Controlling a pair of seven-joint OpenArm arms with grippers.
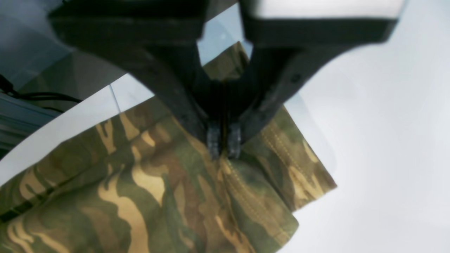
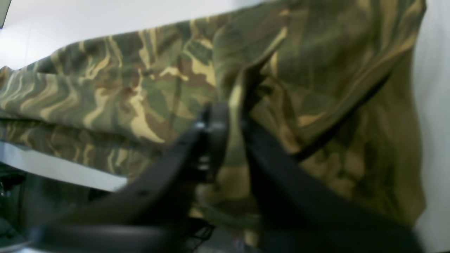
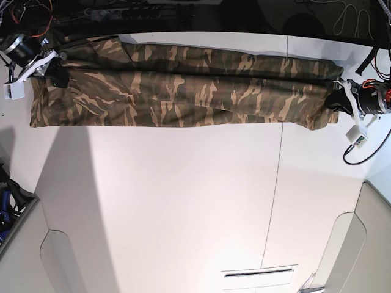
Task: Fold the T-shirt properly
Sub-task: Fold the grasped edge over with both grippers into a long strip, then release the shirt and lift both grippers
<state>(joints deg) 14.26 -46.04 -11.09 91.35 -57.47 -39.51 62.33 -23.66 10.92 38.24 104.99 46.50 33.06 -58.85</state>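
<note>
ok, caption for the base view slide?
Camouflage T-shirt stretched lengthwise across the white table, one arm at each end.

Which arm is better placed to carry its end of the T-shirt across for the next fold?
Neither: the left gripper is pinched shut on the T-shirt; the right gripper is too.

Cloth T-shirt (image 3: 183,85): we see a camouflage print, olive green and brown with wavy tan streaks.
Stitched hem of the shirt (image 1: 281,147): we find the same camouflage, with rows of tan thread.
Flat smooth desk (image 3: 183,201): we see plain white, with thin grey seam lines.
Left fingers (image 1: 213,142): we see black, with dark grey ribbed pads.
Right fingers (image 2: 214,133): we see plain black.
Cables at the far edge (image 3: 360,15): we make out white and black.
</note>
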